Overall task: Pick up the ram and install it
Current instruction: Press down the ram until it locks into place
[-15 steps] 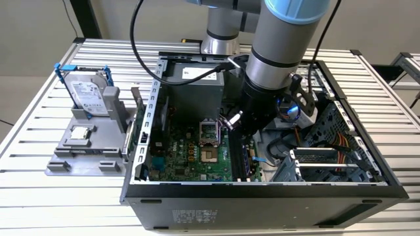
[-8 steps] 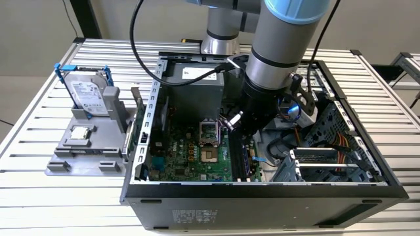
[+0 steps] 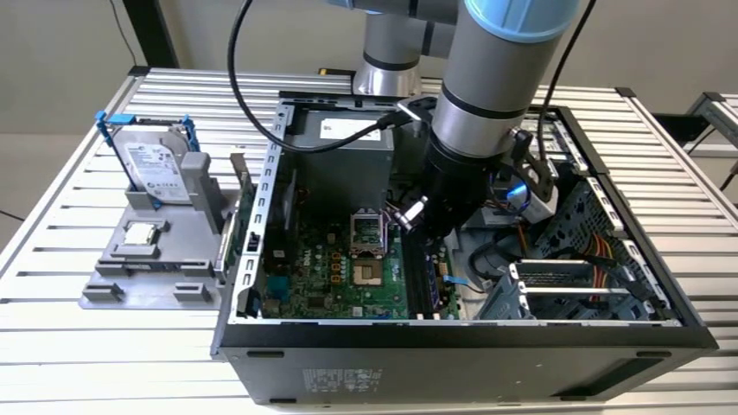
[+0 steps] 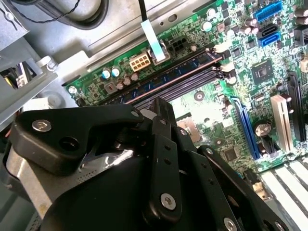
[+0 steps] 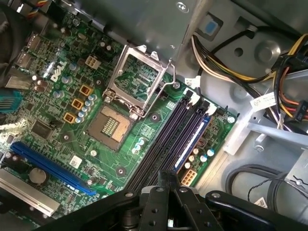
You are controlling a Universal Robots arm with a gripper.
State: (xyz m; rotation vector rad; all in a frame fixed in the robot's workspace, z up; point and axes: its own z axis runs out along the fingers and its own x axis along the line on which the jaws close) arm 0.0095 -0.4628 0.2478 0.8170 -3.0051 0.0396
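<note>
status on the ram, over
End effector low over the memory slots, inside the case. Ram standing in the outer slot, apparently seated. Cables off to the side.

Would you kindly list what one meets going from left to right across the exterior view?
Hard drive standing in its grey holder → green motherboard inside the open computer case → robot arm reaching down into the case → drive cage with coloured cables.

Ram (image 5: 195, 139), blue-chipped stick, seated lengthwise in outermost black slot
</note>
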